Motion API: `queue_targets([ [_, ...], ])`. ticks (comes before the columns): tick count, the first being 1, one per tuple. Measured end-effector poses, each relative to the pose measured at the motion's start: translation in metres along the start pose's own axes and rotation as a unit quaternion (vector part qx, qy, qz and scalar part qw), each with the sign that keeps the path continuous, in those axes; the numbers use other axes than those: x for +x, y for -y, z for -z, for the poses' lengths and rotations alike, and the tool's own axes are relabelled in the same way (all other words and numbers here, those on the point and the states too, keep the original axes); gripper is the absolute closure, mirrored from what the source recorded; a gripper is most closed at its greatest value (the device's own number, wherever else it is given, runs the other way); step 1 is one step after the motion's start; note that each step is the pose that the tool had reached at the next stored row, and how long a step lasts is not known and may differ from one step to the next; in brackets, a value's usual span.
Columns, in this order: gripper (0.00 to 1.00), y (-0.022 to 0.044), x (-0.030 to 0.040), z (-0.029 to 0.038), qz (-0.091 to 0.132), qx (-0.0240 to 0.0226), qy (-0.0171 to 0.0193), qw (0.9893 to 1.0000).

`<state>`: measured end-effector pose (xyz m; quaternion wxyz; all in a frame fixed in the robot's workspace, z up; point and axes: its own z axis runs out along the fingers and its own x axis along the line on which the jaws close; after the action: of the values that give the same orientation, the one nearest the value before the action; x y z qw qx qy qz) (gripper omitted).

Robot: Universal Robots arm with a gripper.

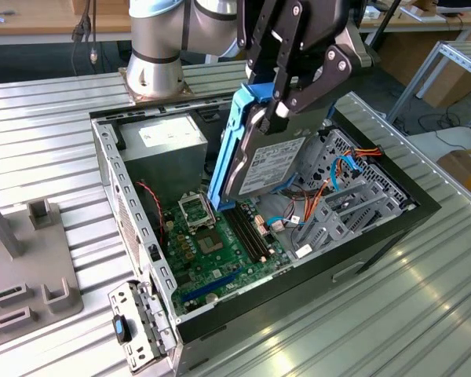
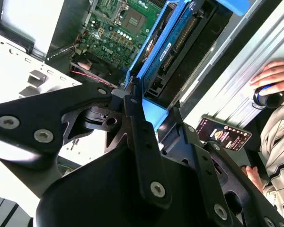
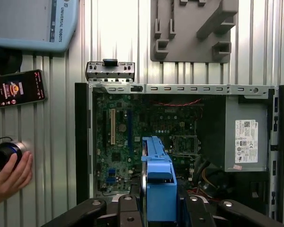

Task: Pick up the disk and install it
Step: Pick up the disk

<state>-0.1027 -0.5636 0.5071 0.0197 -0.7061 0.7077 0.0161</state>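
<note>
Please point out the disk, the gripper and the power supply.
disk (image 1: 271,166), exterior view, labelled metal face.
gripper (image 1: 280,108), exterior view, between its fingertips.
power supply (image 3: 246,108), first wrist view, grey side.

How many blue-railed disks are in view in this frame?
1. The disk is gripped, steeply tilted, by the end effector above the open computer case and its motherboard. Others could sit hidden inside the drive cage.

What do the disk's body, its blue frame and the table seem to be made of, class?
The disk, held in the tool: body looks like bare grey metal with a dull sheen. Its blue frame: probably moulded plastic, uniform colour, smooth. The table: likely aluminium, ribbed and brightly reflective.
</note>
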Motion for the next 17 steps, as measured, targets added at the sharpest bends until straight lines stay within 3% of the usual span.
queue_targets([
  [14, 0.63, 0.0, 0.0029, 0.0002, 0.0, 0.0, 0.0, 1.0],
  [17, 0.63, 0.0095, 0.0029, 0.0001, 0.0, 0.0, 0.0, 1.0],
])
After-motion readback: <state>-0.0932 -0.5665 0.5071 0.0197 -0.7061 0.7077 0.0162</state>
